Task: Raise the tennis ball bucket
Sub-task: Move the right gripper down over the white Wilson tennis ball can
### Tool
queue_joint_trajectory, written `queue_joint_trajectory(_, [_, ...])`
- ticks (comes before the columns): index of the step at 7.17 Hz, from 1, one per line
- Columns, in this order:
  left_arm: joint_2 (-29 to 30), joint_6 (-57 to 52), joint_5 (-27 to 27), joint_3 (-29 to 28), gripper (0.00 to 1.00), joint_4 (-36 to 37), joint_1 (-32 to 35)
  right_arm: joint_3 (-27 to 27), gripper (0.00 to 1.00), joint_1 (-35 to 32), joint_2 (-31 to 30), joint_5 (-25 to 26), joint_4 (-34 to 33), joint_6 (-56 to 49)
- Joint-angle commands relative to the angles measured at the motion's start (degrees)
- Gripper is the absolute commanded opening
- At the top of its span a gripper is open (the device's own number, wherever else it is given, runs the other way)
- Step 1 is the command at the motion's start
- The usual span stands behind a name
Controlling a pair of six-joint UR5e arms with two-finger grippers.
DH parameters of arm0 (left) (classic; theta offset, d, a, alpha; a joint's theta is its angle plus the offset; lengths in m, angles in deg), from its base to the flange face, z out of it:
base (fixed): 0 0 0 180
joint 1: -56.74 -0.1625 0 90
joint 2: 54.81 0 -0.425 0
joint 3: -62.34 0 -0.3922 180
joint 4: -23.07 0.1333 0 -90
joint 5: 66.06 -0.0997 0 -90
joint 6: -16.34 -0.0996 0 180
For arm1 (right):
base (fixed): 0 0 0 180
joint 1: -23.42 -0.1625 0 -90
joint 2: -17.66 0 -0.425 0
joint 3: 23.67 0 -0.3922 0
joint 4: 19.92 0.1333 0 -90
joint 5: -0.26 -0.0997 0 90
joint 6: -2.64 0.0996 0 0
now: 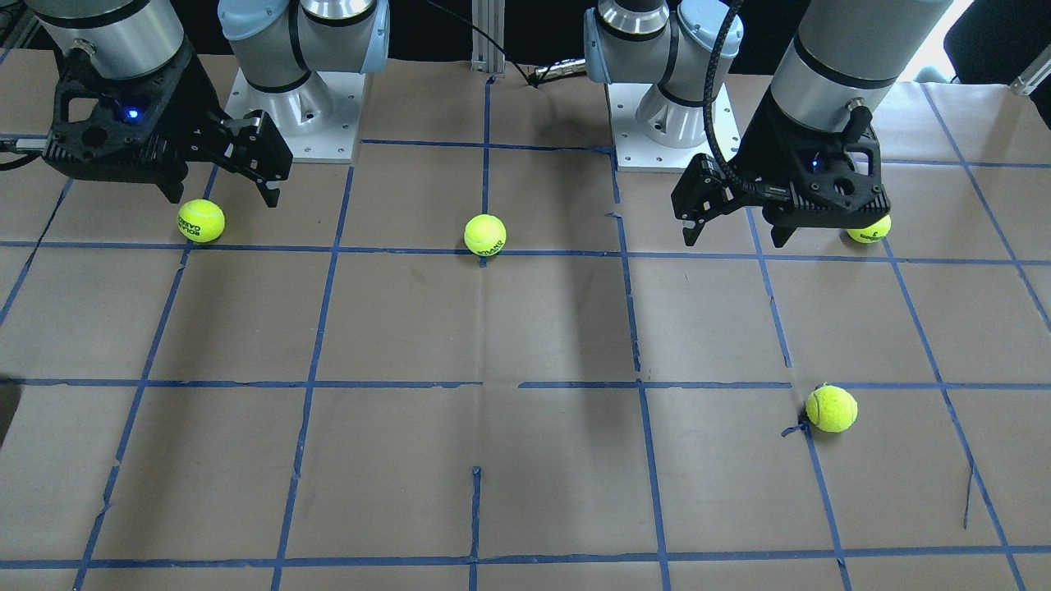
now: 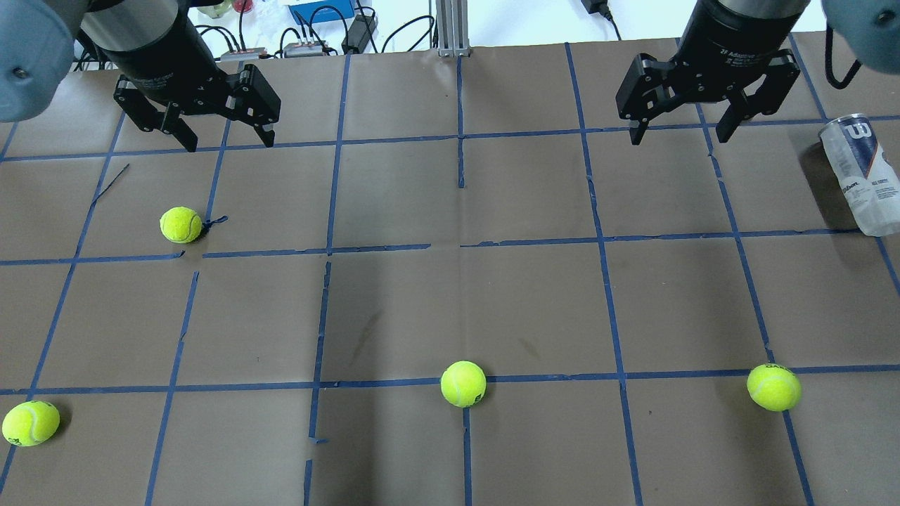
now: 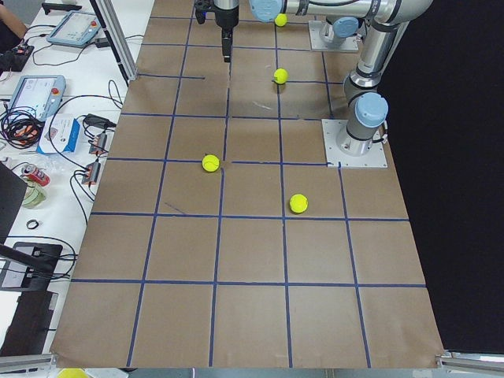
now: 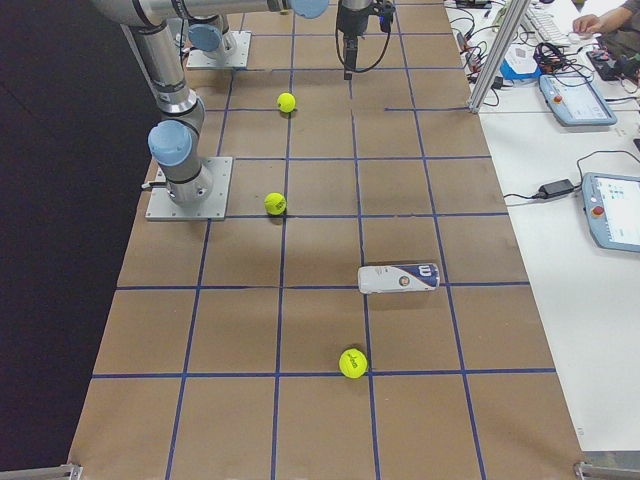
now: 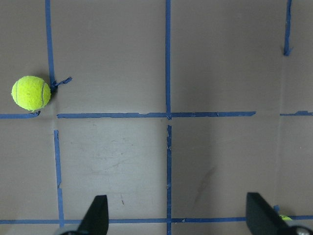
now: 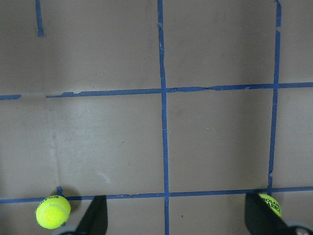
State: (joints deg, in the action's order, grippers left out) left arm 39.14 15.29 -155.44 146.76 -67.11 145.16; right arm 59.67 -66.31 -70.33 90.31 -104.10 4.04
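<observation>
Both my grippers hang above the table (image 2: 534,295) with jaws spread wide: left gripper (image 2: 229,143), right gripper (image 2: 679,136). The tennis ball bucket (image 2: 861,176) lies on its side, well out to the right of my right gripper, and the overhead frame edge cuts it off. Only bare paper lies between them. The right-side view shows more table beyond the bucket and one ball (image 4: 352,362) near it. The other balls (image 2: 773,387) (image 2: 463,384) (image 2: 181,225) sit well apart from the bucket.
</observation>
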Motion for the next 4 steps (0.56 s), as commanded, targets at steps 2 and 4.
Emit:
queue_joint_trajectory(2, [0.0,0.1,0.0,0.0,1.0,0.1,0.0,0.0,1.0,0.0,0.0,0.0,0.0,0.0])
queue_joint_trajectory(4, [0.0,0.1,0.1,0.0,1.0,0.1,0.0,0.1,1.0,0.9,0.4,0.0,-0.1,-0.1])
